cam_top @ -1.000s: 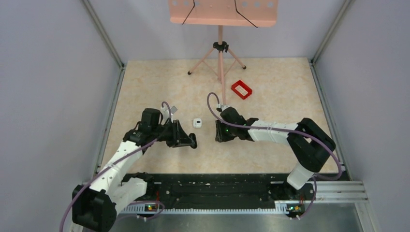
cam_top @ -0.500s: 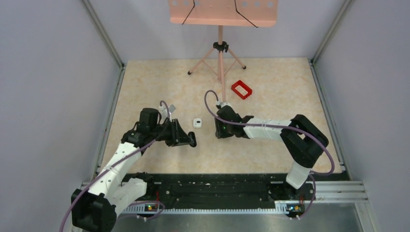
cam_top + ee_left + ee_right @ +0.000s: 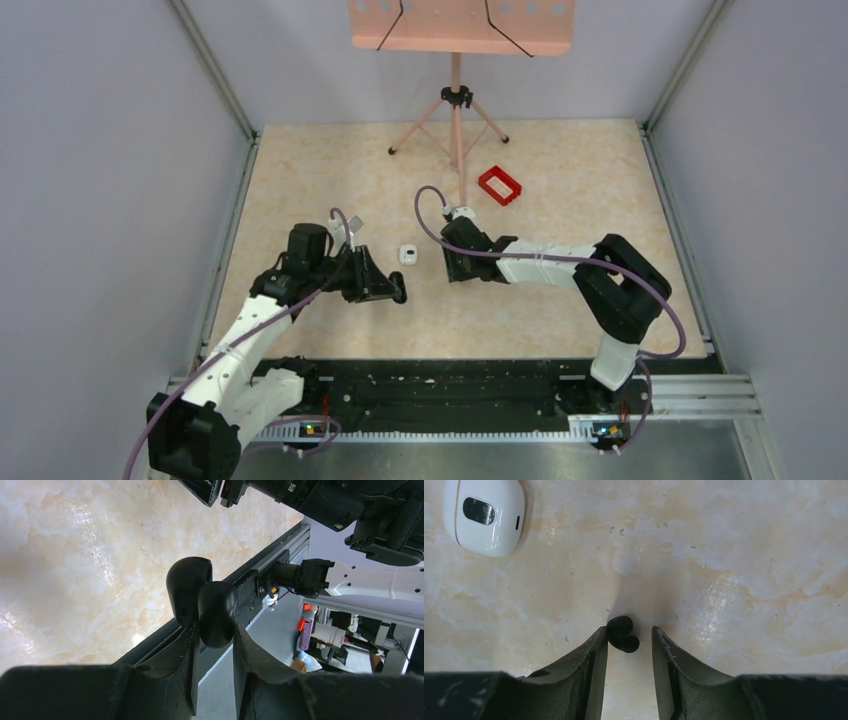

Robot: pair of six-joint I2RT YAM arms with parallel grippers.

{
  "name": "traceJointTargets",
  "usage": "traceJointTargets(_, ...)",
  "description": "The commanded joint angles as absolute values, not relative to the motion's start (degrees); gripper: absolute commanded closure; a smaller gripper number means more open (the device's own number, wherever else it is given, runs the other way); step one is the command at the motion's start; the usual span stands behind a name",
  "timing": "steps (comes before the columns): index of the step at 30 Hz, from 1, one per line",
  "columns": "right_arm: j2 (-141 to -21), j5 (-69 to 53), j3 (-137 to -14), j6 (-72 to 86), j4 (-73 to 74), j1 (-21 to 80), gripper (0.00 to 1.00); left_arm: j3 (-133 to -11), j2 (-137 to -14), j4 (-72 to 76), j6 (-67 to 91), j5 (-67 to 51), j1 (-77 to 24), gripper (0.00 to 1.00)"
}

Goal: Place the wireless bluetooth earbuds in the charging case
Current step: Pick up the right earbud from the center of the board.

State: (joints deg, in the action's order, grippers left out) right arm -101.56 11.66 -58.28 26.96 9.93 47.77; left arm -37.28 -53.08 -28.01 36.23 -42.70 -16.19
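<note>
My left gripper [image 3: 397,292] is shut on the charging case [image 3: 202,602], a glossy black oval with its lid swung open, held above the table; it shows as a black lump at the fingertips in the top view [image 3: 399,294]. My right gripper [image 3: 629,634] is open and low over the table, its fingers either side of the tiny black earbud [image 3: 622,634]. The earbud lies on the table against the left finger [image 3: 596,650], with a gap to the right finger. In the top view the right gripper [image 3: 451,272] hides the earbud.
A small white rounded-square object [image 3: 408,254] lies between the two grippers, and shows at the upper left of the right wrist view [image 3: 484,515]. A red rectangular frame [image 3: 500,185] and a pink tripod stand [image 3: 456,110] are at the back.
My right gripper has shifted a little up in the top view. My left gripper has barely moved and still holds the case.
</note>
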Motion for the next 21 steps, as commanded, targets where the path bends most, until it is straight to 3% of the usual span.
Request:
traceJointTargets(1,-98.2,17.3,-57.9,25.5,12.3,47.5,0.63,-38.3,-51.6,-25.2,37.1,-44.1,-15.9,1.0)
traceJointTargets(12,-89.4,13.5,-50.5,28.1,9.2,45.2,0.65,-37.4,-51.1,-24.1,37.9,-44.6,-15.9,1.0)
traceJointTargets(21,-88.7,14.5,-52.5,23.9,7.9,49.7,0.65,-36.9,-50.6,-23.0,38.6,-44.8,-15.9,1.0)
